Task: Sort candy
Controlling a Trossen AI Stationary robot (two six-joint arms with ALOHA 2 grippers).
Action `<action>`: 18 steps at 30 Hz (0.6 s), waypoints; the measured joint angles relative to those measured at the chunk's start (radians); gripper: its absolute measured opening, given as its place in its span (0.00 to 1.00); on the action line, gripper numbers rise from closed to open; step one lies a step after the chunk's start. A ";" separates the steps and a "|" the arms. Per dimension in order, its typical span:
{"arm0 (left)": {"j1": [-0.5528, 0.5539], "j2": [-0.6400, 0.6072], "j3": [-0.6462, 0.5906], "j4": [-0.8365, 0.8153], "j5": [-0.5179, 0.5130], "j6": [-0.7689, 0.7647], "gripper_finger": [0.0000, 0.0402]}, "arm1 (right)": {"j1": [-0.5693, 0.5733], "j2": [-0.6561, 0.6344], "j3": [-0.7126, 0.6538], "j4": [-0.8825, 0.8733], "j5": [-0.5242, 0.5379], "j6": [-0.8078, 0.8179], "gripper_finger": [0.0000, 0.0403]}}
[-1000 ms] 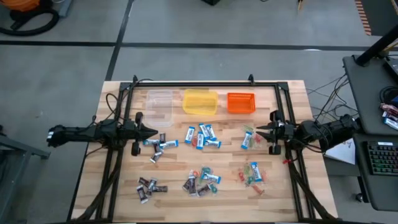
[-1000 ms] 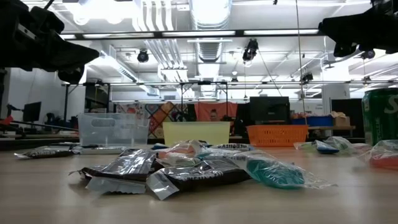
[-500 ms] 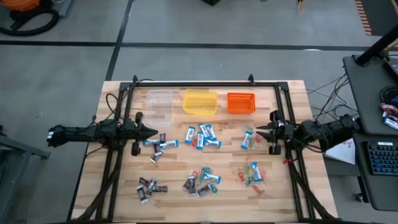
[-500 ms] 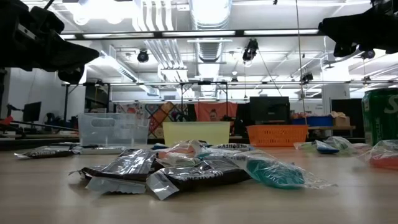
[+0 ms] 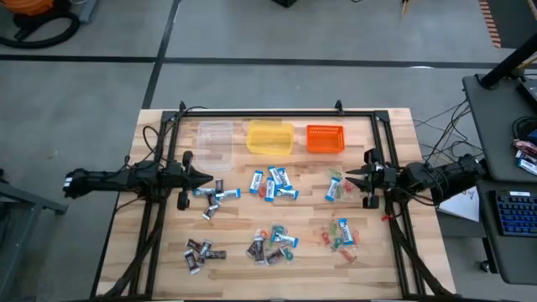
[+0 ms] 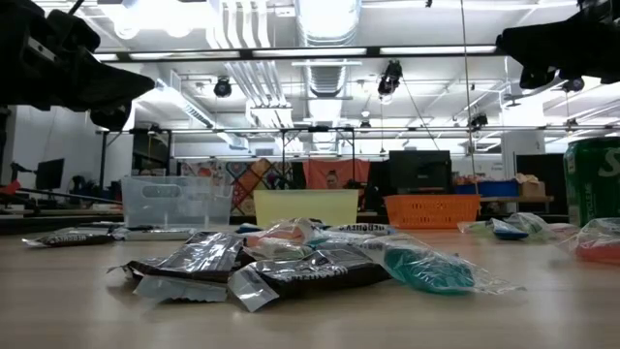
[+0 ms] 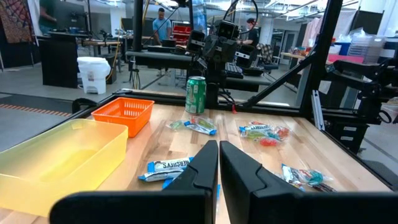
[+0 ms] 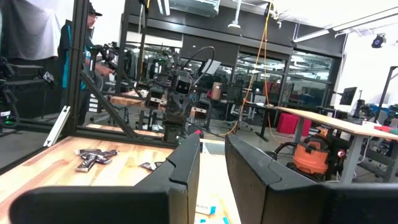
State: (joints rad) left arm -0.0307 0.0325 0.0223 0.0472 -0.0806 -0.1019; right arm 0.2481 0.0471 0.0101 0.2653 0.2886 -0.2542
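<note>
High view: candy [image 5: 270,185] loose on table [image 5: 159,268], both arms idle

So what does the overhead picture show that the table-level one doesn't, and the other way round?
Only the overhead view shows both whole arms, the left gripper and right gripper, each at its own side of the wooden table, and the candy lying in separate clusters. Only the low view shows the room behind, its ceiling lights and a green can at the right edge. Both show the clear tub, yellow tub, orange basket and dark brown candy.
</note>
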 joint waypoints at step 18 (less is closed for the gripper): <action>0.000 0.000 0.000 0.609 -0.069 -0.221 0.00 | -0.005 0.115 0.197 -0.107 0.367 0.487 0.17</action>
State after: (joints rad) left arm -0.0308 0.0326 0.0227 0.6559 -0.1497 -0.3233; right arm 0.2432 0.1617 0.2075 0.1582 0.6557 0.2323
